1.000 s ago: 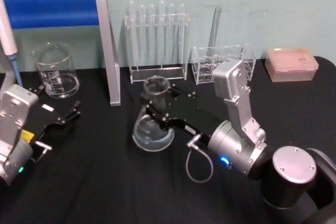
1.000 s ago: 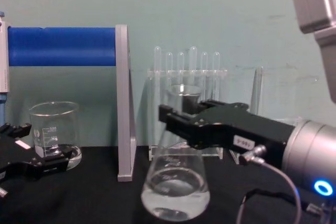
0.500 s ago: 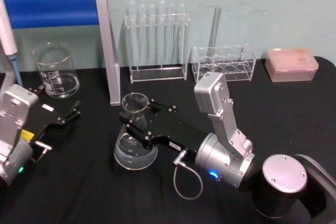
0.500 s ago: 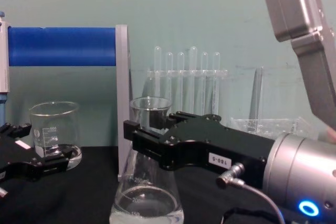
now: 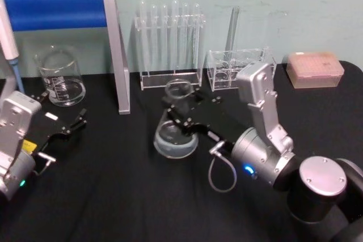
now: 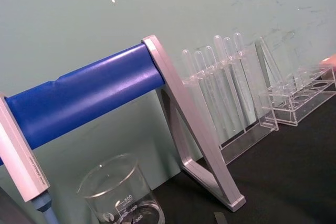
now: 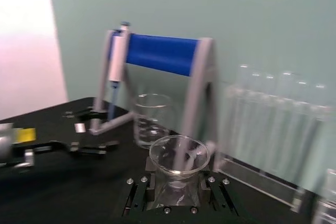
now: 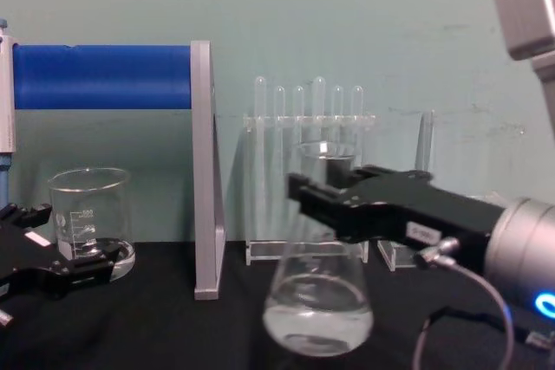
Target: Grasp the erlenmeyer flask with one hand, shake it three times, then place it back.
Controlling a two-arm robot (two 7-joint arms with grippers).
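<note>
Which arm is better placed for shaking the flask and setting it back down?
Right: the right gripper is shut on the erlenmeyer flask at its neck. The left gripper sits open near the beaker, apart from the flask.

The flask (image 5: 176,139) is clear glass, with a wide round base, a narrow flared neck and a little clear liquid. It stands near upright at mid-scene. The black right claw (image 5: 178,106) reaches in from the right and clamps the neck. Whether the base touches the counter (image 5: 113,191) cannot be told.
</note>
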